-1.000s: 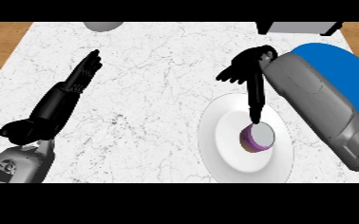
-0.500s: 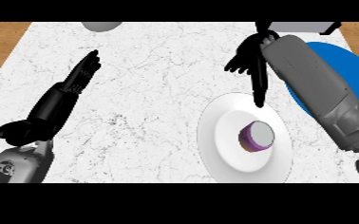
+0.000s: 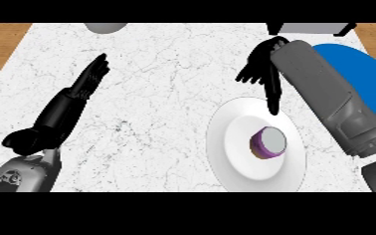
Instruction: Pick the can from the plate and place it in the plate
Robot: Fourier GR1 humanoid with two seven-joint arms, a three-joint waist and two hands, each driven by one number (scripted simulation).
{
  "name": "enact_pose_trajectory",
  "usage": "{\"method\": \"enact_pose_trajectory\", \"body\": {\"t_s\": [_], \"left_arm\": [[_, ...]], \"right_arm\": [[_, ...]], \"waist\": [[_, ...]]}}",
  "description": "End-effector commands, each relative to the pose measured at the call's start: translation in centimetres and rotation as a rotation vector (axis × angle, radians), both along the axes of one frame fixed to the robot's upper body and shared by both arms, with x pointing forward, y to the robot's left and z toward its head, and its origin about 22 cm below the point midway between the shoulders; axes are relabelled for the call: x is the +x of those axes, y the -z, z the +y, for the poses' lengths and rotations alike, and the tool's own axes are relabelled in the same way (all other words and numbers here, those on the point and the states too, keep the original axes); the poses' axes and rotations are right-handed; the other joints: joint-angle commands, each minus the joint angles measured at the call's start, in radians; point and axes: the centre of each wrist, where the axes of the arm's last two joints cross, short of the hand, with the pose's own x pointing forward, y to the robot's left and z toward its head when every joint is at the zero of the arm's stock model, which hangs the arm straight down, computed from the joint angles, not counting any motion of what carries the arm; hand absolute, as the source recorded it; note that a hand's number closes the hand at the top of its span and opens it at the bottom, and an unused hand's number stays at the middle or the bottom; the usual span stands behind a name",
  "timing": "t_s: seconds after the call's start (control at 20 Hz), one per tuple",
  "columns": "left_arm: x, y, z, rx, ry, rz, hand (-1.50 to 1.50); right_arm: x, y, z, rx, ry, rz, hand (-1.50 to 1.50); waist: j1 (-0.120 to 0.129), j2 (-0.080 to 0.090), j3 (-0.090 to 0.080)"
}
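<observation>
Can (image 3: 267, 142) sits upright in your white plate (image 3: 228, 159).
Right hand (image 3: 263, 69) open, holding nothing, beside blue plate (image 3: 349, 62); left hand (image 3: 70, 102) open, resting.

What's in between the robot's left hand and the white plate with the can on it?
Nothing: in the head view, only bare marble counter lies between the left hand and the white plate holding the can.

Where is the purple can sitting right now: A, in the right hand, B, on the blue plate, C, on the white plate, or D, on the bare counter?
C: the purple can stands upright on the white plate, with the right hand above it and not touching it.
</observation>
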Motion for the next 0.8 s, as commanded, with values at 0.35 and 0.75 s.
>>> {"method": "enact_pose_trajectory", "body": {"t_s": [0.35, 0.75], "left_arm": [[-1.9, 1.5, 1.6, 0.005, -0.026, 0.012, 0.0], [-0.6, -0.3, -0.6, 0.005, -0.017, 0.017, 0.0]], "right_arm": [[-1.8, 3.7, -0.9, -0.046, -0.134, 0.116, -1.5], [-3.2, 6.9, 0.4, -0.07, -0.185, 0.203, -1.5]], "waist": [[-0.018, -0.008, 0.0], [-0.019, -0.007, 0.0]]}}
